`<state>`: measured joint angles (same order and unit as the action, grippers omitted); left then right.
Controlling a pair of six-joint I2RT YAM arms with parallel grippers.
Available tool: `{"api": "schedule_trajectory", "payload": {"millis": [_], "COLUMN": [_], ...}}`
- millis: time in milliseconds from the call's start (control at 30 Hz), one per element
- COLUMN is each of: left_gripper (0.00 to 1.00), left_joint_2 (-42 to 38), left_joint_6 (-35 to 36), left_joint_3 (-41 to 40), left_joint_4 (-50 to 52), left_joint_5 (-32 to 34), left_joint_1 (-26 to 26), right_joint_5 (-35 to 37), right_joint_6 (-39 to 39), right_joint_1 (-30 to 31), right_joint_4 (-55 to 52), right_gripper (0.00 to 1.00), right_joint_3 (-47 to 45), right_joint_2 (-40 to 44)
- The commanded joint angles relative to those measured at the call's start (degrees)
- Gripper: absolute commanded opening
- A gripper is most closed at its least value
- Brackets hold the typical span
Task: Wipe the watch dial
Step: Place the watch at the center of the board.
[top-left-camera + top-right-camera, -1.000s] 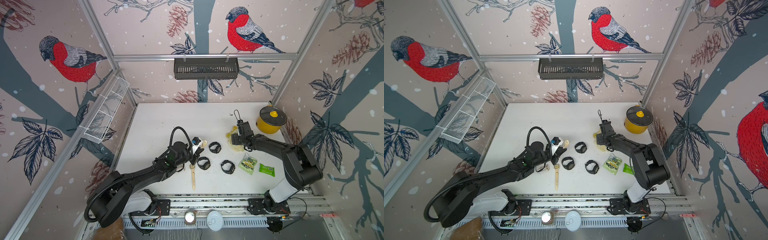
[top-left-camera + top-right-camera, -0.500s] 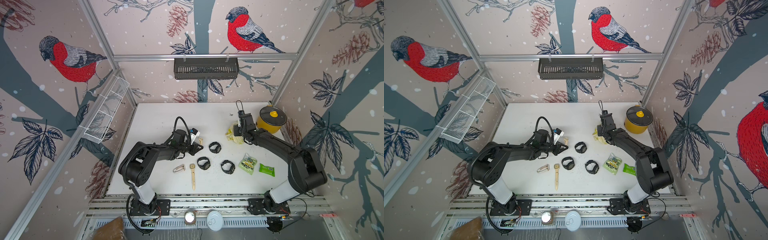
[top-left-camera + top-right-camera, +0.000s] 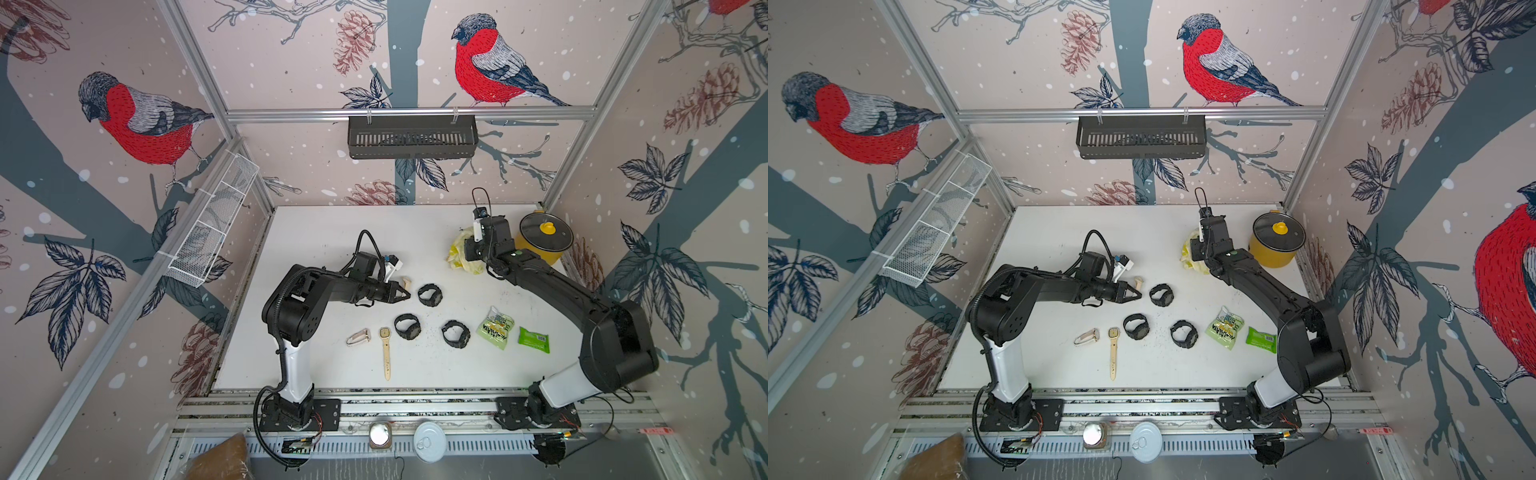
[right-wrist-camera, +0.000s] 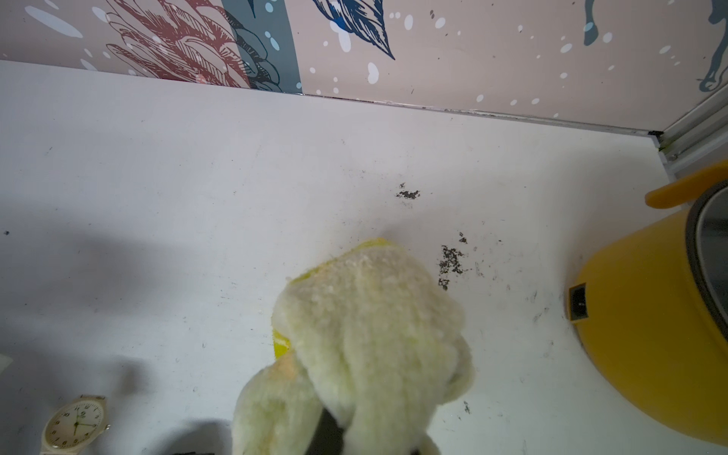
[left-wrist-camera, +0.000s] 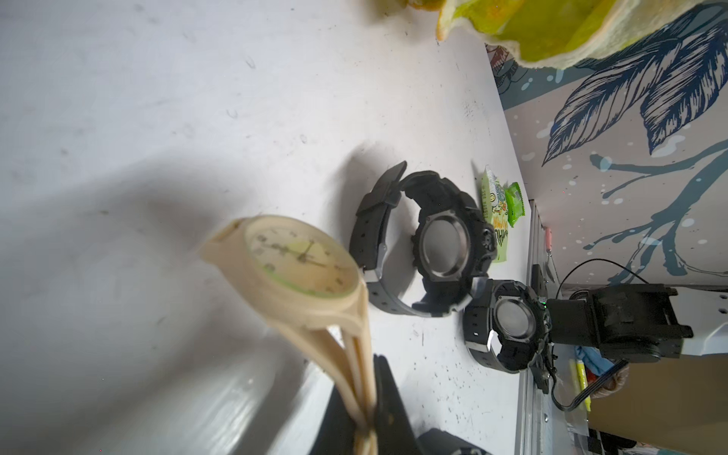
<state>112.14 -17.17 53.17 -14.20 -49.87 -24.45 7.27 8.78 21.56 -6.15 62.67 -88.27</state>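
Note:
My left gripper (image 3: 405,296) is shut on the strap of a cream watch (image 3: 406,284), near the table's middle. In the left wrist view the watch (image 5: 303,256) stands up from the jaws with its dial facing the camera, its doubled strap pinched at the gripper (image 5: 368,425). My right gripper (image 3: 471,253), at the back right, is shut on a fluffy yellow-green cloth (image 3: 459,253). In the right wrist view the cloth (image 4: 366,335) covers that gripper (image 4: 335,433), and the cream watch (image 4: 75,423) shows well off to one side. Cloth and dial are apart.
Three black watches (image 3: 429,294) (image 3: 407,326) (image 3: 456,333) lie mid-table. A gold watch (image 3: 386,349) and a small cream strap loop (image 3: 358,337) lie nearer the front. Two green packets (image 3: 494,328) (image 3: 534,339) lie right. A yellow pot (image 3: 540,243) stands beside the right arm.
My right gripper has shut on the cloth and drawn back toward the rear wall. The left arm has folded its elbow up while lowering the cream watch toward the table.

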Motion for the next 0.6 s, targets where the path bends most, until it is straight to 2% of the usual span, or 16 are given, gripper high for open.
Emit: {"api": "schedule_trajectory", "payload": {"millis": [0,100,300,433,500,567], "left_gripper": [0.03,0.03,0.04,0.08,0.12,0.29], "left_joint_2": [1.44,2.72,4.34,3.97,4.51,4.67], "left_joint_6": [-1.40,-1.74,-3.68,-3.50,-3.74,-3.87], "left_joint_3": [1.80,2.54,2.95,3.38,3.63,3.36], "left_joint_4": [7.09,8.89,8.50,9.73,10.37,10.16], "left_joint_5": [-1.45,-2.47,-4.08,-2.98,-2.60,-2.63], "left_joint_1": [0.18,0.34,2.60,3.17,3.31,3.43], "right_joint_5": [-6.34,-15.08,-15.74,-20.44,-22.70,-24.01], "right_joint_6": [-0.69,-0.49,-3.97,-4.68,-5.37,-6.84], "right_joint_1": [-0.42,0.33,7.03,9.23,10.34,12.13], "right_joint_4": [1.79,3.79,5.85,4.90,4.55,4.37], "right_gripper": [0.05,0.05,0.05,0.05,0.05,0.05], "right_joint_3": [-0.05,0.20,5.57,10.71,11.97,12.77], "right_joint_2": [-0.19,-1.23,-9.32,-15.50,-17.63,-19.99]}}
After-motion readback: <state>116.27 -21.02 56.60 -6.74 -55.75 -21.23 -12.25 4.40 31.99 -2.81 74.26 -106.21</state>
